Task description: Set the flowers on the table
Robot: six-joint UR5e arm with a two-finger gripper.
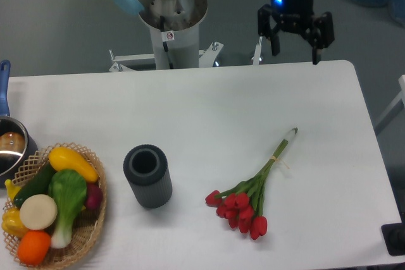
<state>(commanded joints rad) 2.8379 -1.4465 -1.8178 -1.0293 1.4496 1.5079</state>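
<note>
The flowers (249,196), a bunch of red tulips on thin green stems tied with pale string, lie flat on the white table (209,105) at the front right, heads toward the front edge. My gripper (295,56) hangs open high above the table's back edge, well clear of the stems' tip, with nothing between its fingers.
A dark grey cylindrical vase (147,175) stands upright left of the flowers. A wicker basket (88,229) of vegetables and fruit sits at the front left, with a metal pot (11,147) behind it. The robot's base (172,20) stands behind the table.
</note>
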